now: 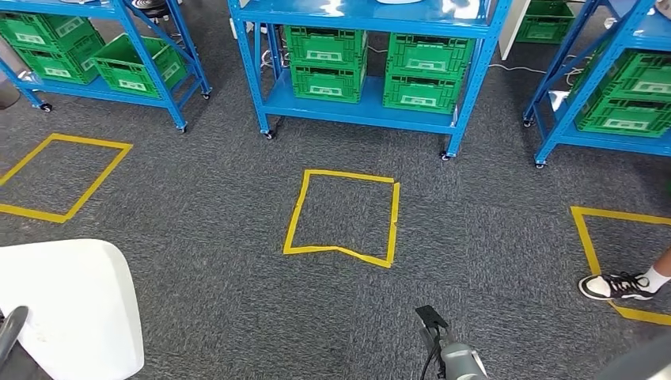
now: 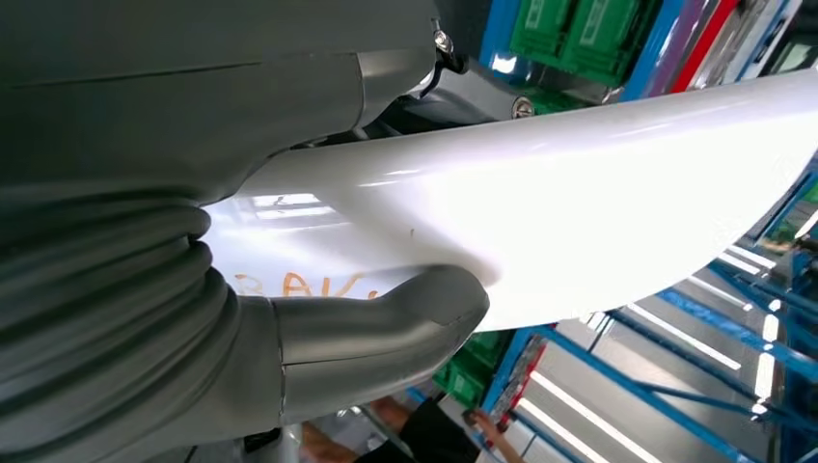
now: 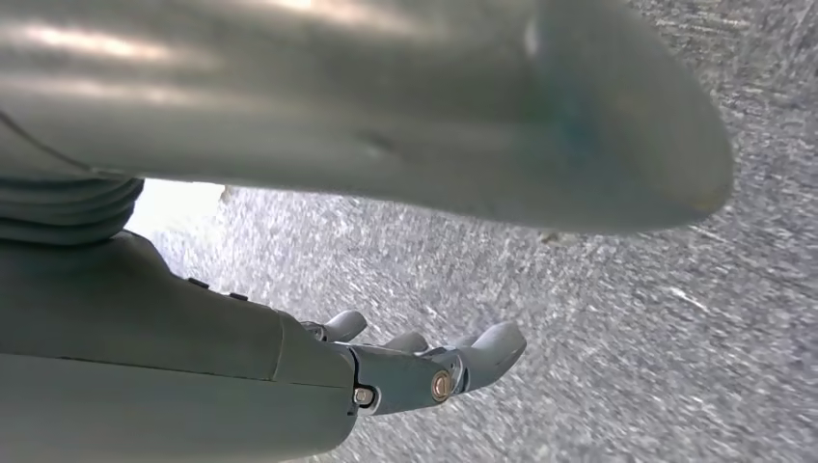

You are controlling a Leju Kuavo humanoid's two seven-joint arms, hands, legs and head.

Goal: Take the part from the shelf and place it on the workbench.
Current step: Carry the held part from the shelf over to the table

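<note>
The part is a large white curved panel [image 1: 71, 305] at the lower left of the head view, above the grey carpet. My left hand [image 2: 289, 318] grips it at one edge, the thick grey thumb [image 2: 405, 313] pressed against the panel's white face [image 2: 579, 193], which carries some orange writing. A dark finger [image 1: 11, 331] of that hand shows at the panel's near edge. My right hand [image 3: 415, 371] hangs over the carpet with its fingers stretched out and nothing in them. The right forearm [image 1: 457, 360] shows at the bottom of the head view.
Blue wheeled shelves [image 1: 372, 111] with green crates [image 1: 326, 59] stand across the far side. Yellow tape squares [image 1: 342, 218] mark the carpet ahead, left and right. A person's foot in a black-and-white shoe [image 1: 617, 286] stands on the right square.
</note>
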